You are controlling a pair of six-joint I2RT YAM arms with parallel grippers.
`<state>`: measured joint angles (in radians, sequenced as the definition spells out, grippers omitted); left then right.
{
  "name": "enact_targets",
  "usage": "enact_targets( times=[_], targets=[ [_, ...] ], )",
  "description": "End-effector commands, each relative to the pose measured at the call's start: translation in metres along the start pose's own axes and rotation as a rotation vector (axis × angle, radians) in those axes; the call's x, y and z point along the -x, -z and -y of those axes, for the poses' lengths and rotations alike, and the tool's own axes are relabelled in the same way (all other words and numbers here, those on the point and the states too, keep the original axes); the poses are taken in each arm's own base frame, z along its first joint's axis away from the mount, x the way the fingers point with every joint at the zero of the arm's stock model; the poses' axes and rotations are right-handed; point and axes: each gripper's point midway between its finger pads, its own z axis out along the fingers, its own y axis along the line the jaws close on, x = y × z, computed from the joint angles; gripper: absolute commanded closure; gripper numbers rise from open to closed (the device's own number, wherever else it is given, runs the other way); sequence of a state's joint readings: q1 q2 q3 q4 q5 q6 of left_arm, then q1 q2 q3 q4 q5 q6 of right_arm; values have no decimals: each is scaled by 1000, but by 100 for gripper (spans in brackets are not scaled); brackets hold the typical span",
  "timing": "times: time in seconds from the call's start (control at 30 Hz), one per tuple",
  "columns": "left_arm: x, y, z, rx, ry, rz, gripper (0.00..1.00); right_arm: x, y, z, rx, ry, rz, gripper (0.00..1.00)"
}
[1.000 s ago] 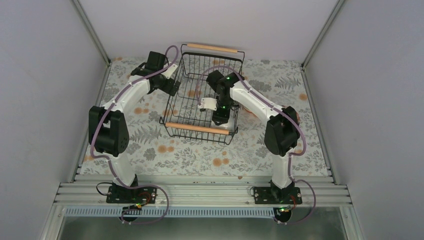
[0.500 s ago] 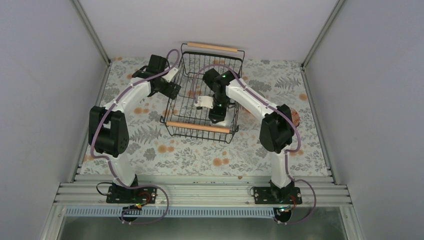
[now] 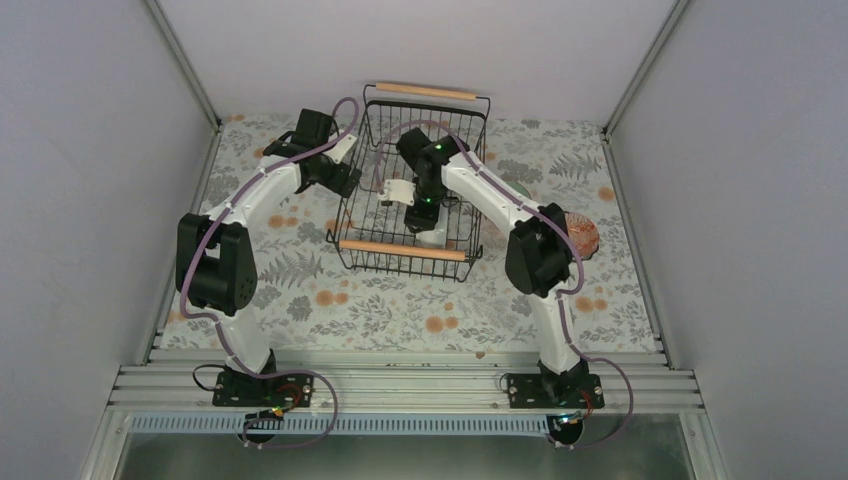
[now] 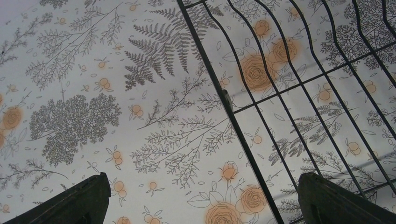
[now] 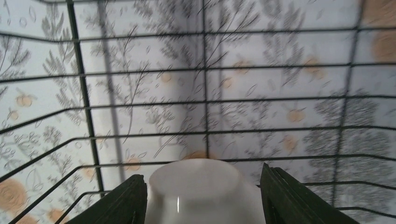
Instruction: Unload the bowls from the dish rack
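bowls are the job, and one is in hand now: a plain white glossy ceramic bowl (image 5: 203, 198) sits between the two dark fingers of the right gripper (image 5: 201, 171), whose jaws stand part-way closed with both inner faces against the bowl's sides, so i read it as gripped. this is inside the black wire dish rack with light wooden bar handles (image 3: 402, 248), toward its near end, with wire bars and the floral tablecloth (image 4: 93, 93) showing beyond it. whether the bowl has cleared the rack floor i cannot tell. the left gripper (image 4: 201, 179) hangs spread wide and empty above the cloth, just at the rack's left wall, one wire edge running between its fingers. a pinkish-orange patterned bowl (image 3: 583, 235) lies on the cloth to the right of the rack, partly behind the right arm, so i judge the unloading is well along. the step in hand looks like the lift-out of the white bowl. the next move calls for a straight rise high enough to pass the rim and the near handle, then a swing to bare cloth on the right, well apart from the patterned bowl, with the grip kept firm on the slick glaze.
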<state>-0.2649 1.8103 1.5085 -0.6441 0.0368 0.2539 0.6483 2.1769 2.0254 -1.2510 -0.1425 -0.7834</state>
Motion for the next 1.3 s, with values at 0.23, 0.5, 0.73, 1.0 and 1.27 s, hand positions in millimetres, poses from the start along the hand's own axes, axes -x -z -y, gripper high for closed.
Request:
enact_targets(
  times=[0.23, 0.5, 0.73, 1.0, 1.27],
  targets=[
    [13, 15, 1, -2, 0, 55, 0, 32, 27, 11, -74, 7, 107, 41],
    [12, 17, 3, -6, -3, 59, 0, 33, 32, 3, -48, -7, 118, 40],
    [12, 19, 4, -9, -3, 63, 0, 34, 30, -23, 67, -7, 136, 40],
    [11, 18, 4, -9, -4, 59, 0, 30, 21, -61, 147, 85, 119, 41],
    [12, 19, 5, -10, -6, 61, 0, 33, -7, -62, 148, 99, 48, 44]
  ],
)
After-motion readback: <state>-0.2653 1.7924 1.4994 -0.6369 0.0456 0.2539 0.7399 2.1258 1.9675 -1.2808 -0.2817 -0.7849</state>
